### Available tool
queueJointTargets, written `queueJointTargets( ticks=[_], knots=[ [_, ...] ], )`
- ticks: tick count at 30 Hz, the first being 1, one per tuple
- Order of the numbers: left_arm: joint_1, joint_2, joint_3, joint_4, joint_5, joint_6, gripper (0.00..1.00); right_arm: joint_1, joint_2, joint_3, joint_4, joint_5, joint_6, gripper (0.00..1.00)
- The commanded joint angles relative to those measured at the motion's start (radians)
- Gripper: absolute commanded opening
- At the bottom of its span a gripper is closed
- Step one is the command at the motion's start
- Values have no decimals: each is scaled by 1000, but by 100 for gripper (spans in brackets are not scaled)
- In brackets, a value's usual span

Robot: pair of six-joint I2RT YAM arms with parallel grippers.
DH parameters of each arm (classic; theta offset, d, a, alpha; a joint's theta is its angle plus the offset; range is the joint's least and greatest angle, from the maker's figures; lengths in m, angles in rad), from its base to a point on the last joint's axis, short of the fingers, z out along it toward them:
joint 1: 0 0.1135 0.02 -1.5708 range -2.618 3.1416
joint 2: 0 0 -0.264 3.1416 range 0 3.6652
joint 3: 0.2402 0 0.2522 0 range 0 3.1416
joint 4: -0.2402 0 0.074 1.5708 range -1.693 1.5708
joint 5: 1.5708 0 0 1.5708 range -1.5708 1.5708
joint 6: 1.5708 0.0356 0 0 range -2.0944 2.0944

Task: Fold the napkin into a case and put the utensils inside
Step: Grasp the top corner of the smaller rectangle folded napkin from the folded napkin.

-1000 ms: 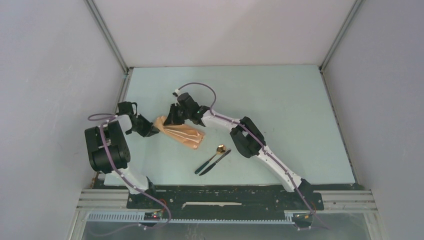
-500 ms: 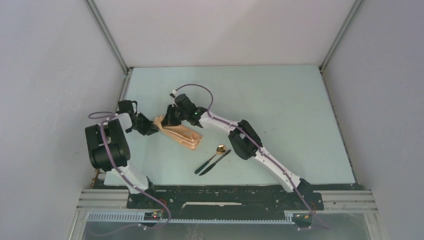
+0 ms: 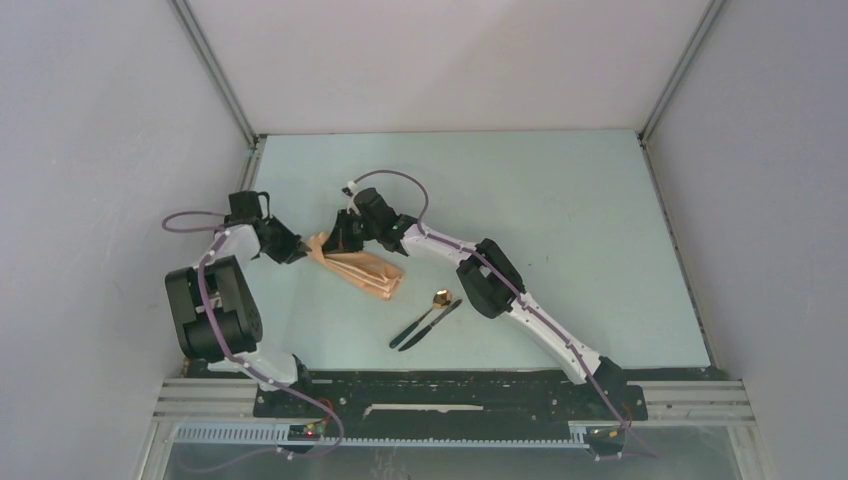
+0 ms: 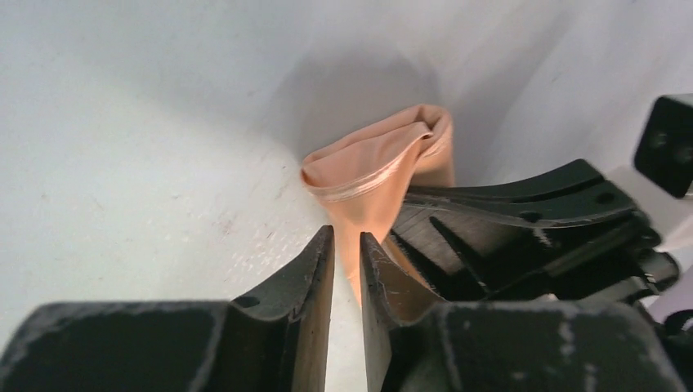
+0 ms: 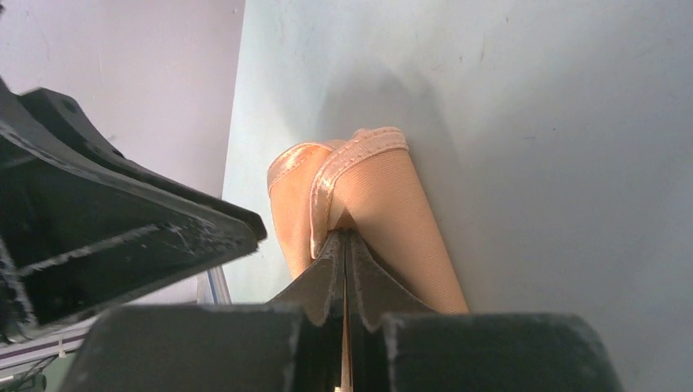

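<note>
The peach-tan napkin lies folded into a narrow strip left of the table's middle. My right gripper is at its far-left end. In the right wrist view that gripper is shut on a layer of the napkin, with a thin line of cloth between the jaws. My left gripper sits just left of the strip. In the left wrist view it stands narrowly open, and the napkin's end lies just past its tips, not clamped. The utensils, a gold-bowled spoon and a dark knife, lie side by side to the right.
The left wall and its corner rail stand close behind the left arm. The right gripper's black fingers crowd the right side of the left wrist view. A left gripper finger fills the left side of the right wrist view.
The left gripper has drawn back to the left, off the napkin's end, its jaws a little wider. The right gripper has closed on the cloth at that end.
</note>
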Motion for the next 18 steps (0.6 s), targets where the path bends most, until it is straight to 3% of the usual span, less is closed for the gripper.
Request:
queueJointTargets(
  ticks=[1, 8, 13, 18],
  knots=[
    [-6, -12, 51, 2, 10, -11, 23, 4, -15, -11, -38, -3, -10, 1],
    [-44, 118, 132, 33, 51, 3, 23, 6, -4, -18, 36, -92, -11, 1],
    [-142, 62, 191, -24, -185, 96, 28, 1, -14, -17, 6, -68, -41, 1],
    [-218, 110, 313, -157, -273, 120, 29, -5, -18, -28, -7, -47, -36, 0]
  ],
)
